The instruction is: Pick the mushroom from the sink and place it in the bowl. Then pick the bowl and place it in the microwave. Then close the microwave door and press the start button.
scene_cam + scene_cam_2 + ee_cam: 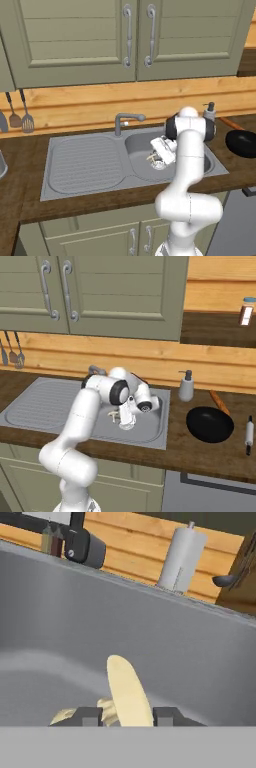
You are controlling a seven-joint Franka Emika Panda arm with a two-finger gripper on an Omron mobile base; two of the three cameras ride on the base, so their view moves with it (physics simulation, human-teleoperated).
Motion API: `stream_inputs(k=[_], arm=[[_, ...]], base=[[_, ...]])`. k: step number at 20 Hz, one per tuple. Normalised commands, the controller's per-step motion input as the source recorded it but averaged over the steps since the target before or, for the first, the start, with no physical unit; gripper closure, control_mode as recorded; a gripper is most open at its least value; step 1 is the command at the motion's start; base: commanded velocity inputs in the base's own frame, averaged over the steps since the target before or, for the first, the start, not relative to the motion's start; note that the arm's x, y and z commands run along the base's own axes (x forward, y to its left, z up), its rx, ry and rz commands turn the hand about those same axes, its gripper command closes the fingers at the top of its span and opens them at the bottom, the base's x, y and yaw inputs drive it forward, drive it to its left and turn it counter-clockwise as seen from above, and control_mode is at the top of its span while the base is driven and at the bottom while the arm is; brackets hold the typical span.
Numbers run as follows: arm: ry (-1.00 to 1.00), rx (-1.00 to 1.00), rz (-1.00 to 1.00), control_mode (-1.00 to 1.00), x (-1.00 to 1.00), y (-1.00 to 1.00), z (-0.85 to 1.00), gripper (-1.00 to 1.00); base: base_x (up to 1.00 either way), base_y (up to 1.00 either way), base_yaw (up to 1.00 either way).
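Note:
The grey sink [85, 165] has a ribbed drainboard on the left and a rounded basin [150, 421] on the right. My gripper [156, 159] reaches down into the basin near its floor. In the hand view the pale tan mushroom [126, 694] stands between my two dark fingertips [89, 715], cap up, and both pads touch it. The gripper [127, 716] is shut on the mushroom. From the base cameras the mushroom [113, 416] is a small pale spot at the hand's tip. The bowl, the microwave and its door are out of view.
A curved grey faucet [125, 120] rises behind the basin. A soap dispenser [186, 386] stands at the basin's back right. A black round pan [210, 425] with a wooden handle and a rolling pin [249, 436] lie on the right counter. Green cabinet doors [125, 35] hang overhead.

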Motion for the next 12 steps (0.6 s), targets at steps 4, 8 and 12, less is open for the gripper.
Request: stream_inputs(k=[4, 8, 12], arm=[[-0.31, -0.29, 0.20, -1.00, -0.69, -0.66, 1.00, 1.00], [-0.33, -0.29, 0.19, -1.00, -0.44, -0.70, 1.00, 1.00], [-0.33, -0.30, 0.21, -1.00, -0.53, -0.55, 1.00, 1.00]], base=[[0.00, 0.00, 0.00], [0.00, 0.00, 0.00], [0.00, 0.00, 0.00]])
